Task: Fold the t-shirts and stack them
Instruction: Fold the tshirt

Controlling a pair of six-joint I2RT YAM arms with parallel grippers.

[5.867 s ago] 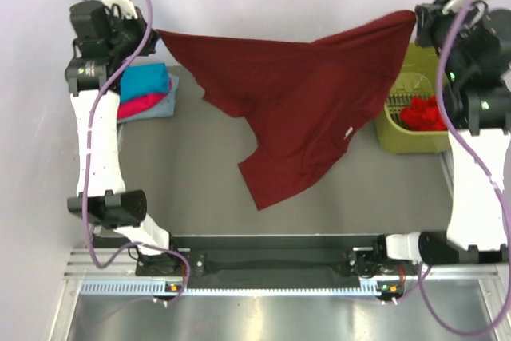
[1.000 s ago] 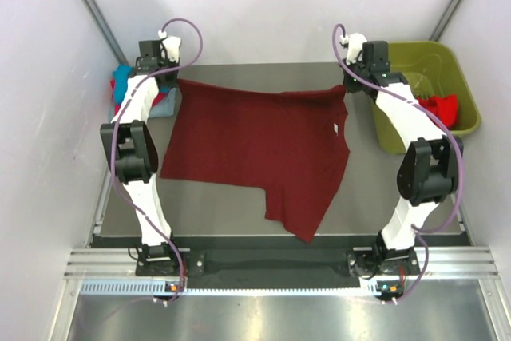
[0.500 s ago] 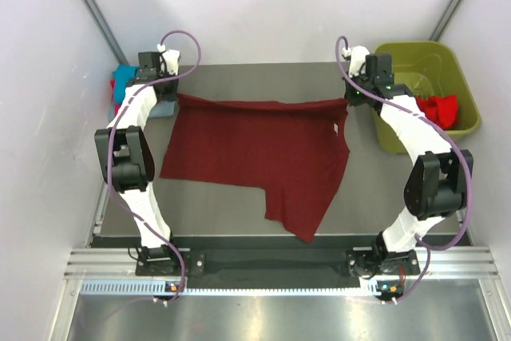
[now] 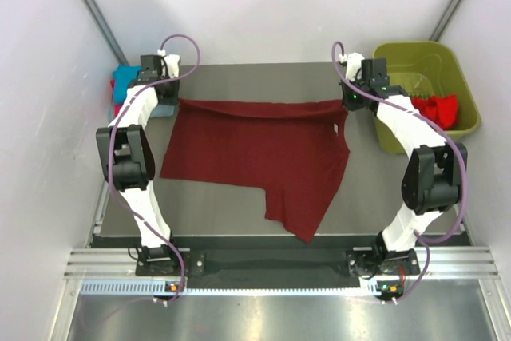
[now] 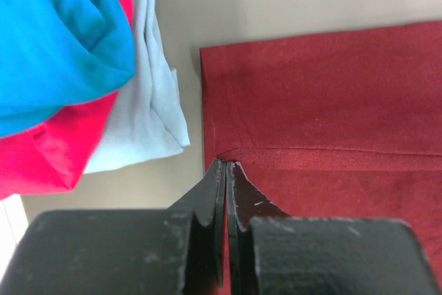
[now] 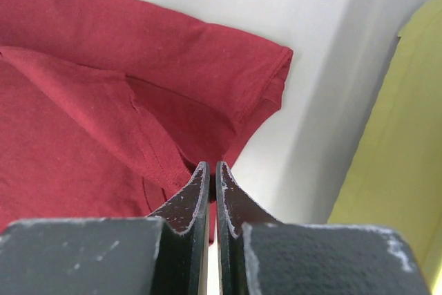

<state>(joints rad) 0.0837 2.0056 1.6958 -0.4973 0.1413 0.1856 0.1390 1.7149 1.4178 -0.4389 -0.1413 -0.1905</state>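
Mid-frame from above, the dark maroon t-shirt (image 4: pixel 255 149) lay spread on the table (image 4: pixel 215 207), its upper corners pinched in the tightly closed left gripper (image 5: pixel 226 167) and right gripper (image 6: pixel 211 168).

I'm working in a robot lab cell, not anyone's home. The grey table (image 4: pixel 263 81) is boxed in by bare white walls (image 4: pixel 263 5), with metal struts (image 4: pixel 86 5) rising behind its far corners. Along the table's near edge runs a ribbed aluminium rail (image 4: pixel 100 265), and two white robot arms (image 4: pixel 132 117) are bolted there, reaching out over the tabletop.
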